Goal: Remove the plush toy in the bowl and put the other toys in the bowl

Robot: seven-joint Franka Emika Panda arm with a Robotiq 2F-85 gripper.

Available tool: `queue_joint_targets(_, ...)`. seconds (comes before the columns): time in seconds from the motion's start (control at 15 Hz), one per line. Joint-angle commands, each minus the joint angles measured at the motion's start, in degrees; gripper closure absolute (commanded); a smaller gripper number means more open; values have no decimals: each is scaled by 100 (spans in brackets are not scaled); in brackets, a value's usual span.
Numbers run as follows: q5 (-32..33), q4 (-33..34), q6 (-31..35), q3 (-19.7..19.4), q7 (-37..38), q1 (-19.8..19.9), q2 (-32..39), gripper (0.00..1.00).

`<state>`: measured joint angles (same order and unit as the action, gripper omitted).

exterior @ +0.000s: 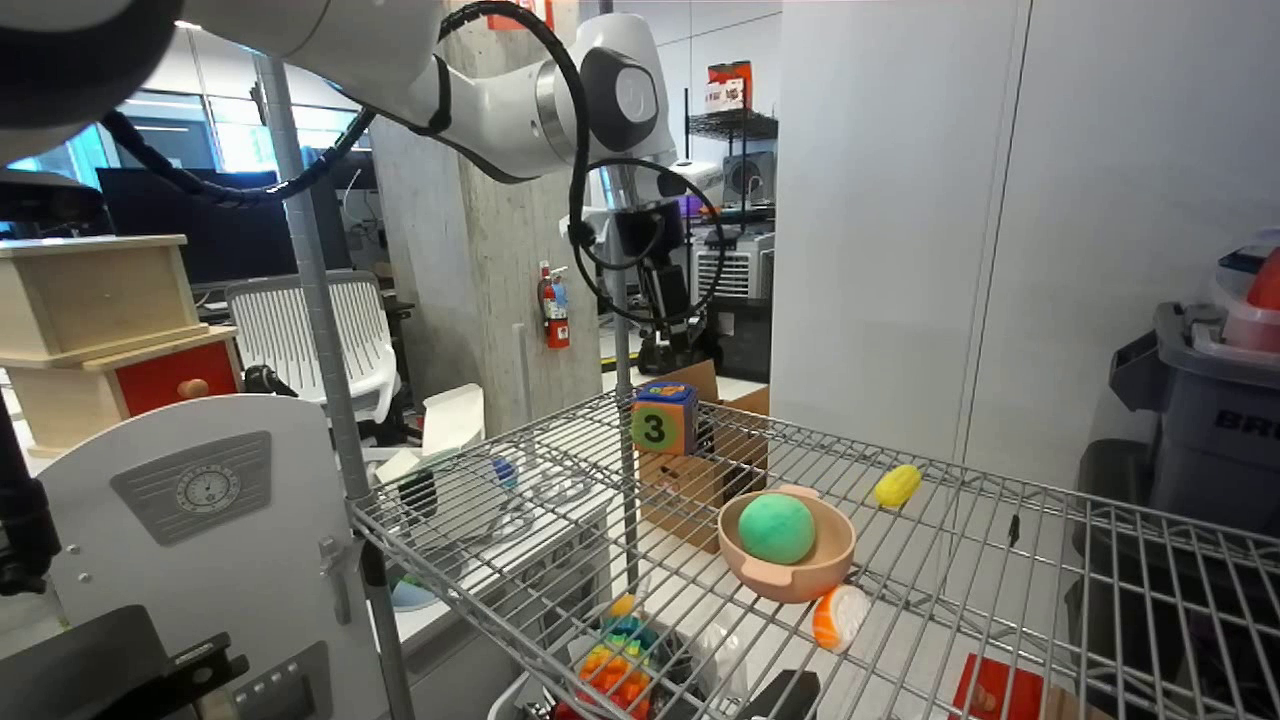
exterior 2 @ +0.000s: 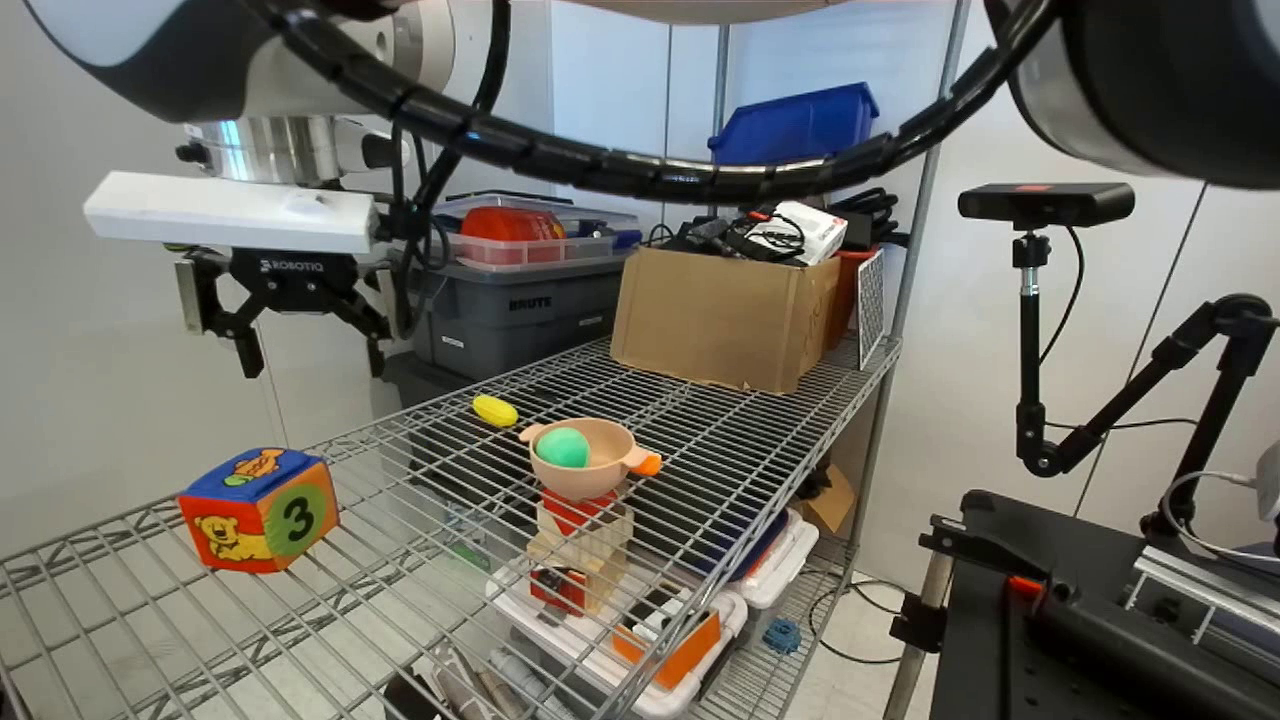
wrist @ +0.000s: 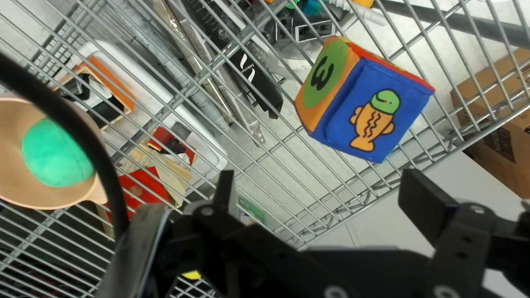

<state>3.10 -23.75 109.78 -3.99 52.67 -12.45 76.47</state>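
Note:
The bowl (exterior: 768, 575), tan and round, stands on the wire rack with the green ball (exterior: 777, 528) inside it. Beside the bowl, on the rack, lies another toy (exterior: 840, 617), orange with a white side; in an exterior view that toy (exterior 2: 649, 465) peeks out past a bowl handle. The yellow toy (exterior 2: 495, 410) rests on the rack apart from the bowl, and a sliver of it shows low in the wrist view. High above the rack hangs my gripper (exterior 2: 312, 358), its fingers spread wide with nothing between them. A dark cable crosses bowl and ball in the wrist view.
A soft number cube (exterior 2: 262, 510) sits on the rack, below and ahead of the gripper in the wrist view. A cardboard box (exterior 2: 722, 315) and a grey bin (exterior 2: 520, 310) stand beyond. Upright posts (exterior: 325, 270) rise at the rack's edges.

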Motion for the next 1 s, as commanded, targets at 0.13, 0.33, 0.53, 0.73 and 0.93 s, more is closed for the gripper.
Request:
queue_joint_targets(0.13,-263,-187,-518,325,-616,78,-188,0)
queue_joint_targets(0.33,-166,-71,-347,185,-417,16,-31,0)
queue_joint_targets(0.53,-182,-72,-393,202,-469,21,-32,0)
queue_joint_targets(0.73,-185,-73,-394,205,-489,23,-32,0)
queue_joint_targets(0.93,-186,-73,-394,207,-496,23,-32,0)
